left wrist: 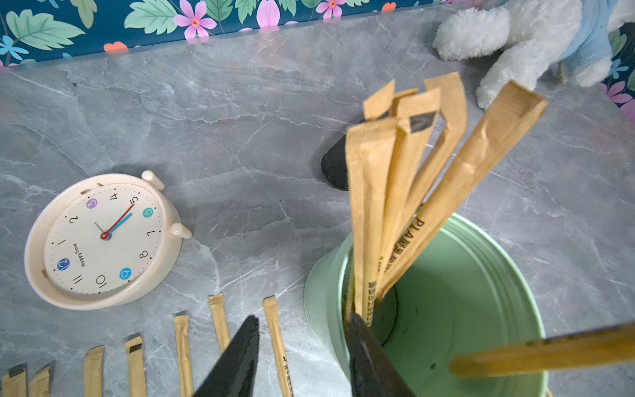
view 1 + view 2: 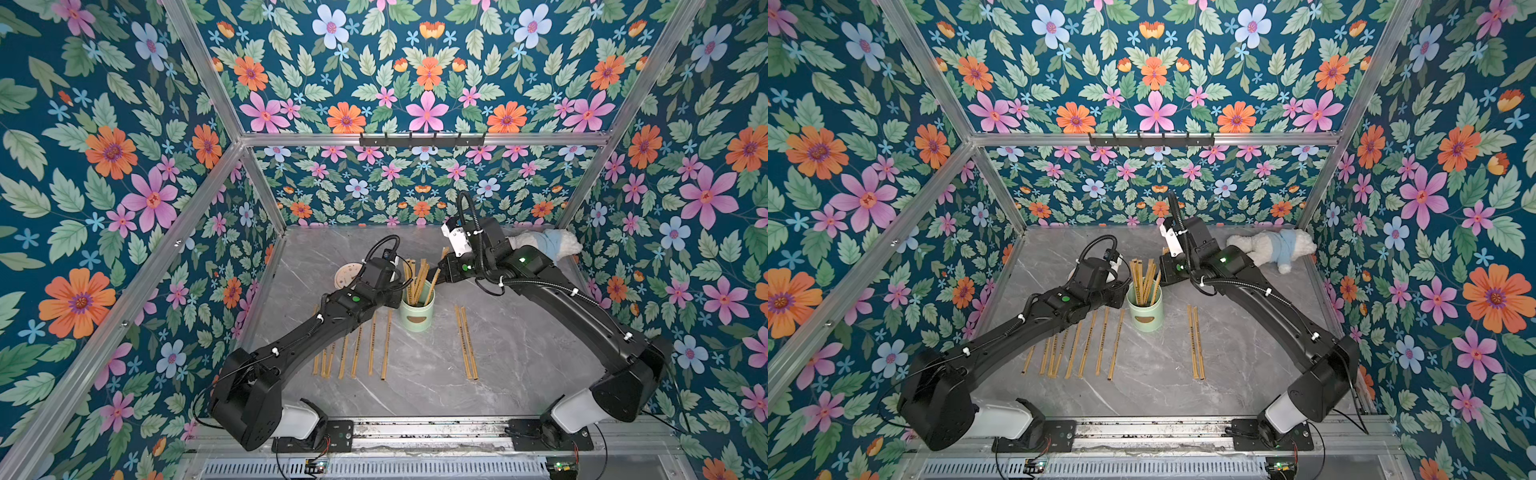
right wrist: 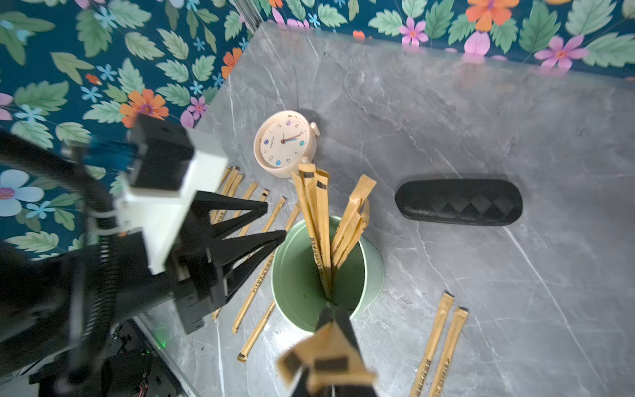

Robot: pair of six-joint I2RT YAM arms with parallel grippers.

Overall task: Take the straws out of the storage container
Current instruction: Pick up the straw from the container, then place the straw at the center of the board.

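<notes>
Your left arm [image 2: 299, 332]: stretched forward and inward, wrist tipped down.
Your left gripper [image 1: 304, 319]: jaws parted.
Your right arm [image 2: 582, 307]: stretched forward and inward, wrist higher.
Your right gripper [image 3: 330, 311]: jaws closed on one straw [image 1: 543, 350].

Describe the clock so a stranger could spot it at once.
On the grey marble table, go to the green canister, then to the robot's left, past the far ends of the straws lying flat. The clock sits there: cream and round, the only thing with a dial and hands.
</notes>
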